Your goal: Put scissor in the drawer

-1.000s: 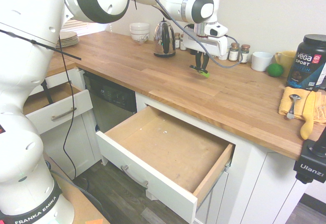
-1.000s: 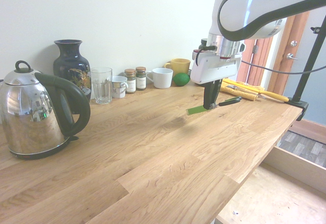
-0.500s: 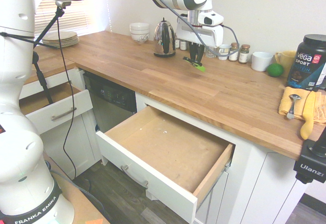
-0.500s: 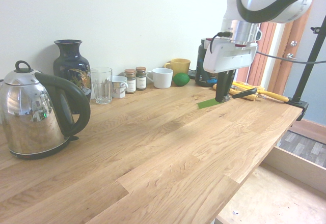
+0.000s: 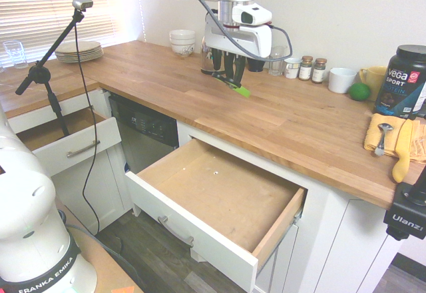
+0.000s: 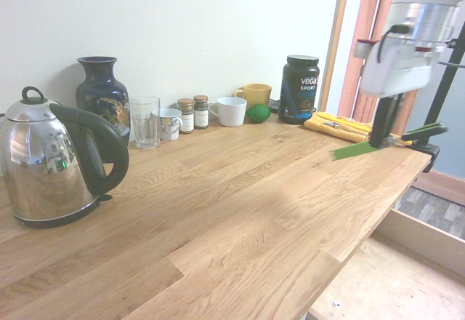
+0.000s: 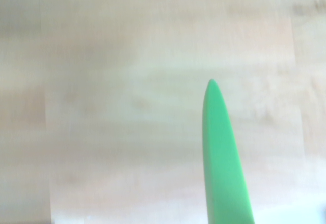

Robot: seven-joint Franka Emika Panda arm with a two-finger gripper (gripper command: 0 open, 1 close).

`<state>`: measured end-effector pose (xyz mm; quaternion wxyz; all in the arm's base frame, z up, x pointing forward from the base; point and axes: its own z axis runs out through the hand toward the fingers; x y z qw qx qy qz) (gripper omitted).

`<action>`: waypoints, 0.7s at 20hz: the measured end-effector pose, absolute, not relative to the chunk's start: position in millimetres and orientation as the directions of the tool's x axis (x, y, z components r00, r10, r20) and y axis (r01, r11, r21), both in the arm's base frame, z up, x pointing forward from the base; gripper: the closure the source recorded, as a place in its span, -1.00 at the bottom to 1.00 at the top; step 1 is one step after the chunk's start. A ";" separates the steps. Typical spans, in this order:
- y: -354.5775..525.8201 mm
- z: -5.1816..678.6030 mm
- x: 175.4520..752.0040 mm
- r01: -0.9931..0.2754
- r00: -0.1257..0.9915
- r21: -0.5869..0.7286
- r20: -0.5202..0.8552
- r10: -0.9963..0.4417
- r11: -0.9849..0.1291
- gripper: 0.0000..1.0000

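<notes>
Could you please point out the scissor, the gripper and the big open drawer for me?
scissor [image 5: 238, 88]: first exterior view, on its green blade end.
gripper [image 5: 233, 73]: first exterior view, between the fingertips shut on the scissor.
drawer [image 5: 219, 196]: first exterior view, on its bare wooden floor.

The wooden counter [image 5: 200, 100] carries a steel kettle [image 6: 54, 164], a dark blue vase [image 6: 102, 94], a drinking glass [image 6: 144, 121], two spice jars [image 6: 193, 113], a white mug [image 6: 231, 111], a yellow mug [image 6: 253, 94], a green ball [image 6: 258, 113], a black protein tub [image 6: 299, 89], stacked plates [image 5: 78, 50], stacked bowls [image 5: 182, 41] and a yellow cloth [image 5: 393, 136].
</notes>
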<state>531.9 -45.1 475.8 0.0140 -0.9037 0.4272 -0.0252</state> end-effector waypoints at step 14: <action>-65.0 382.9 381.0 -0.800 0.600 -0.022 -0.006 -0.800 -0.600 1.00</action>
